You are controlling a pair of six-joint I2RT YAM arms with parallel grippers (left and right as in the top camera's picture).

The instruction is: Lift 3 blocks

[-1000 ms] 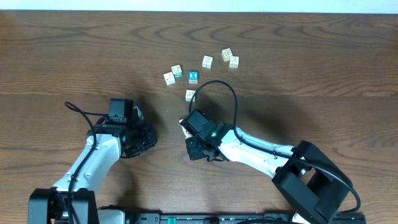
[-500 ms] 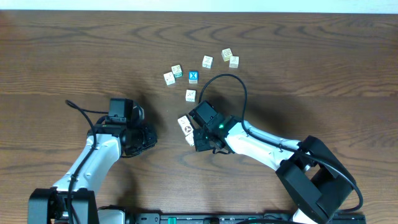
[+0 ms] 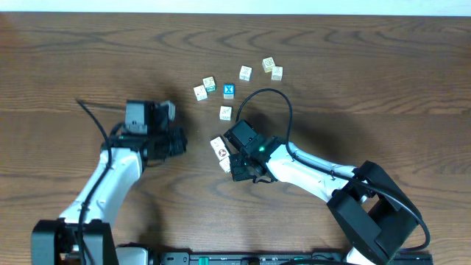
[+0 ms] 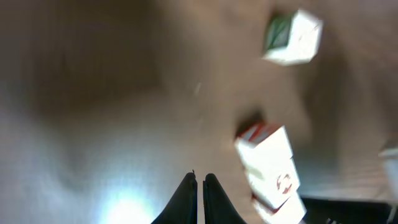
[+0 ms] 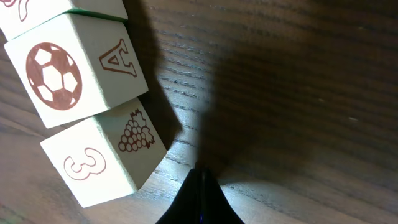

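Overhead: the cream blocks (image 3: 219,147) lie mid-frame, just left of the right gripper (image 3: 235,171), which is the nearer one; the left gripper (image 3: 179,141) is well apart.

Left wrist (blurred): jaws together, blocks to their right.

Right wrist: jaws together and empty. The football block (image 5: 74,68) and grape block (image 5: 102,158) touch, up-left of the tips.

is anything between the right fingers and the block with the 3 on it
Nothing visible does: only bare table lies between the right gripper, fingers shut, and the 3 block, which sits against the soccer-ball block.
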